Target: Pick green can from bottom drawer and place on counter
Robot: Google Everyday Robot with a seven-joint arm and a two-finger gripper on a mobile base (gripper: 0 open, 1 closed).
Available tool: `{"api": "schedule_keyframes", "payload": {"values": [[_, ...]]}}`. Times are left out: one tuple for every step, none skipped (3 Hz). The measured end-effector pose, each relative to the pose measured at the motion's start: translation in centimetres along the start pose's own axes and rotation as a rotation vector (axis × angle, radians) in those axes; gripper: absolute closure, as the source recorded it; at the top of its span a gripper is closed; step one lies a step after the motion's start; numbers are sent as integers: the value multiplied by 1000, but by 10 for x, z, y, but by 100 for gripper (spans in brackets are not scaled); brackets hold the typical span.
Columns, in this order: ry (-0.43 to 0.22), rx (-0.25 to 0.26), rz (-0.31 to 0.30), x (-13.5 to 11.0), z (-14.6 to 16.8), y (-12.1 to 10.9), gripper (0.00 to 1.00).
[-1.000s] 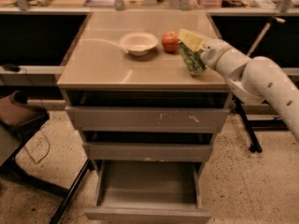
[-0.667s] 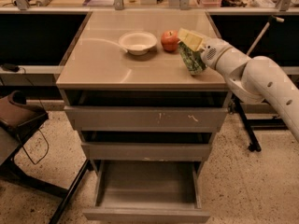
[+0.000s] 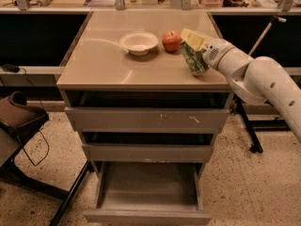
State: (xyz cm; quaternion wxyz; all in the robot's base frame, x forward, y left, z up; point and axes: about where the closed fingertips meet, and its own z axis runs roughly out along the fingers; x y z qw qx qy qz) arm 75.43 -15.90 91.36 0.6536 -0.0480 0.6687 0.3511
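three grey drawers sit beneath the table (image 3: 108, 65), and the bottom drawer (image 3: 148, 216), far below the red apple (image 3: 171, 40), is pulled well out toward you. the two drawers above it stand only slightly ajar.

your green can (image 3: 196, 62) is up on the table, just right of the apple and a little nearer the front edge than it. the can is tilted, with its upper end leaning toward the apple. you cannot tell whether its lower end rests on the table top or hangs just above it.

your hand (image 3: 195, 44) reaches in from the right of the apple and is at the can's upper end. a pale yellow finger (image 3: 193, 36) lies over that end, close to the apple but not touching it. the hand is opening at the can, though the other finger is hidden behind it. the white arm (image 3: 263, 81) runs away to the right of the apple. a white bowl (image 3: 138, 42) stands just left of the apple.
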Motion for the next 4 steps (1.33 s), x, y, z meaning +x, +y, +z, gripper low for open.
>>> {"api": "schedule_keyframes", "payload": {"values": [[0,0,0,0,0,0,35],[0,0,0,0,0,0,11],[0,0,0,0,0,0,0],[0,0,0,0,0,0,0]]}}
